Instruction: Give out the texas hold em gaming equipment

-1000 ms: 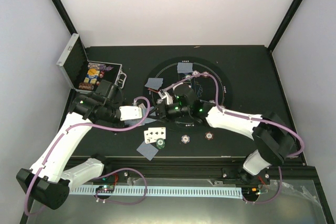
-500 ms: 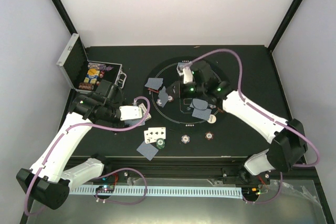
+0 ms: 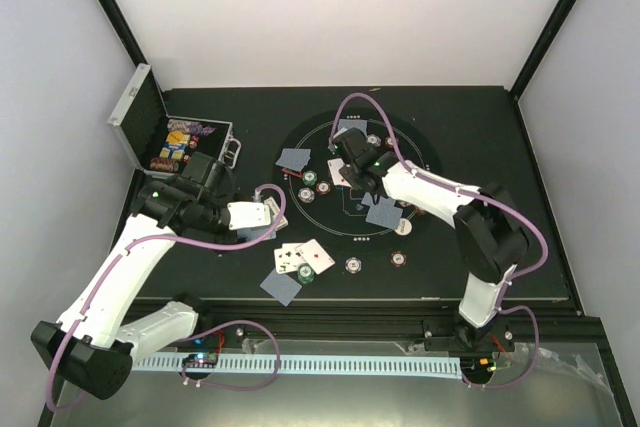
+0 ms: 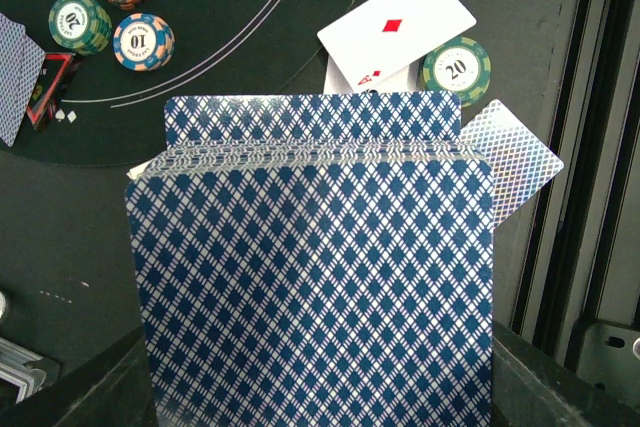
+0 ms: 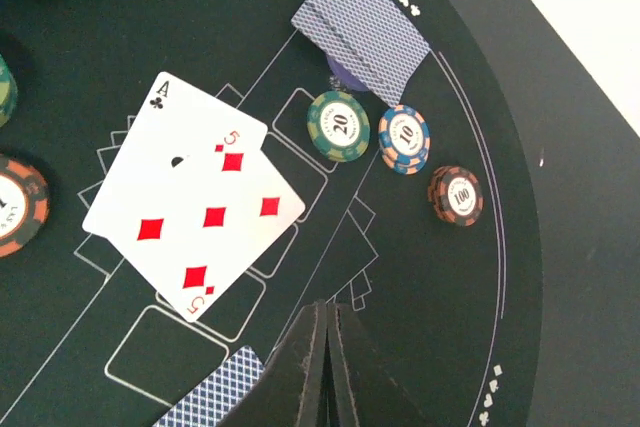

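- The left pincer point(image 3: 266, 215) is clamped on a deck of playing cards point(image 4: 310, 277), held to the left of the round black mat point(image 3: 335, 219).
- The right pincer point(image 5: 325, 352) has its fingers pressed together with nothing between them, above the middle of the mat.
- I count four face-up cards. An ace of clubs point(image 5: 140, 182) and a five of diamonds point(image 5: 215, 232) overlap on the mat. An ace of diamonds point(image 4: 397, 25) lies over a second card on the bare tabletop point(image 3: 480, 117), near the front edge.
- From overhead, face-down cards lie in four spots: far side of the mat point(image 3: 352, 127), off its left rim point(image 3: 295, 158), near its middle point(image 3: 382, 210), and by the front edge point(image 3: 283, 285).
- The right wrist view shows a row of three chips: a green 20 chip point(image 5: 338, 125), a blue 10 chip point(image 5: 405, 137) and a brown-red 100 chip point(image 5: 457, 194). Two more chips are cut off at its left edge.
- The left wrist view shows a second green chip point(image 4: 456, 64) against the ace of diamonds. The chip numbers cannot be read from overhead.
- Only the overhead view takes in most of the open silver case point(image 3: 135, 117) at the far left.
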